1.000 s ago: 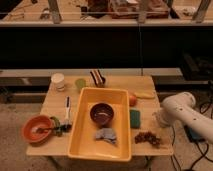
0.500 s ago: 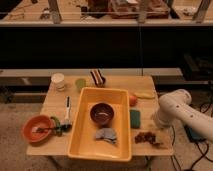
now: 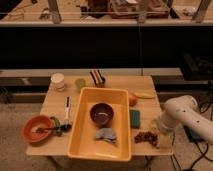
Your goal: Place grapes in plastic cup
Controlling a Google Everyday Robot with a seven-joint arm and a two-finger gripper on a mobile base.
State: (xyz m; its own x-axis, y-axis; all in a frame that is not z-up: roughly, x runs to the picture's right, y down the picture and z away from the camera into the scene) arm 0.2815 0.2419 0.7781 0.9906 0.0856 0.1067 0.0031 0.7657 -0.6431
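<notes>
The grapes (image 3: 144, 136), a small dark reddish-purple bunch, lie on the wooden table (image 3: 55, 102) near its front right corner, just right of the yellow tub. My gripper (image 3: 161, 137) is low over the table right beside the grapes, on their right, at the end of the white arm (image 3: 181, 113) that comes in from the right. The plastic cup (image 3: 80, 84), pale yellow-green, stands at the back left of the table, next to the white cup (image 3: 58, 80), far from the gripper.
A large yellow tub (image 3: 122, 97) in the table's middle holds a dark maroon bowl (image 3: 102, 113) and a grey cloth (image 3: 106, 134). A green sponge (image 3: 135, 118), an orange fruit (image 3: 132, 100), an orange bowl (image 3: 36, 129) and a marker (image 3: 67, 105) also lie on the table.
The arm has moved a little at the same height, bringing the gripper closer to the grapes. The grapes and cups have not moved.
</notes>
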